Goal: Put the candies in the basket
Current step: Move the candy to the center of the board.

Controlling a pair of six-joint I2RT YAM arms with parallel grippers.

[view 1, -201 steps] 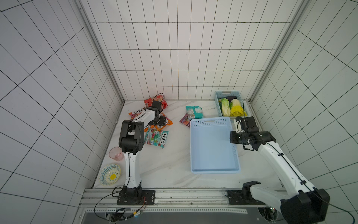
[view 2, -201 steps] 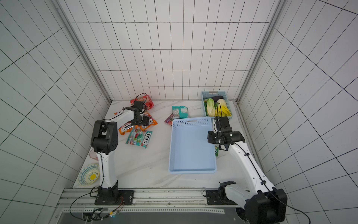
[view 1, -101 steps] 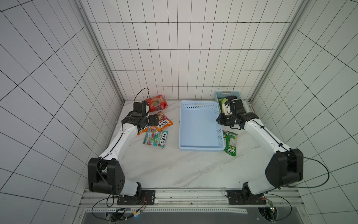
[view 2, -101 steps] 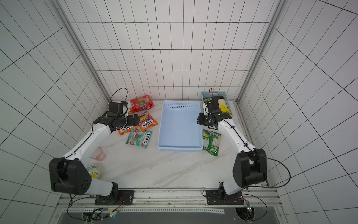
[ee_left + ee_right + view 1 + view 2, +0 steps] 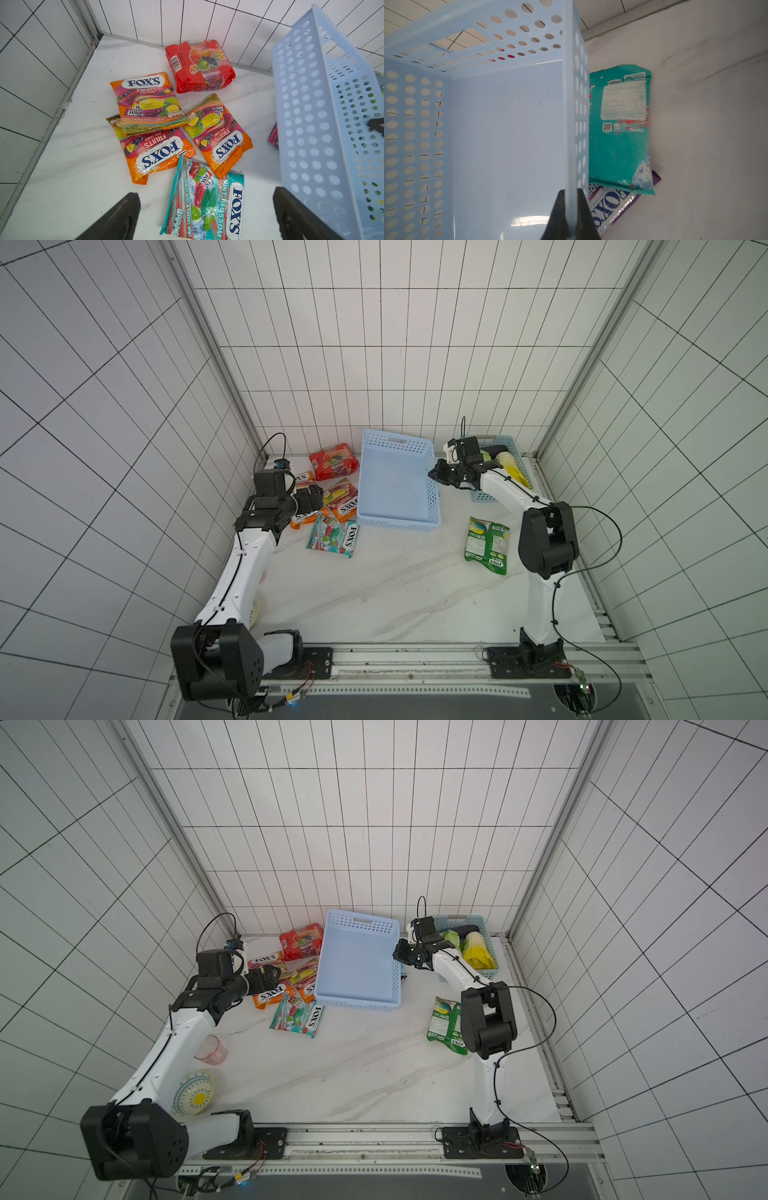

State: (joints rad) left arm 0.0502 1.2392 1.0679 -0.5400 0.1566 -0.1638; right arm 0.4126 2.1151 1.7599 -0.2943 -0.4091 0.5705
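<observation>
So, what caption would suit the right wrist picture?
Jaws clamped on the wall of the empty blue basket, a teal candy bag overlapping a purple bag just outside.
</observation>
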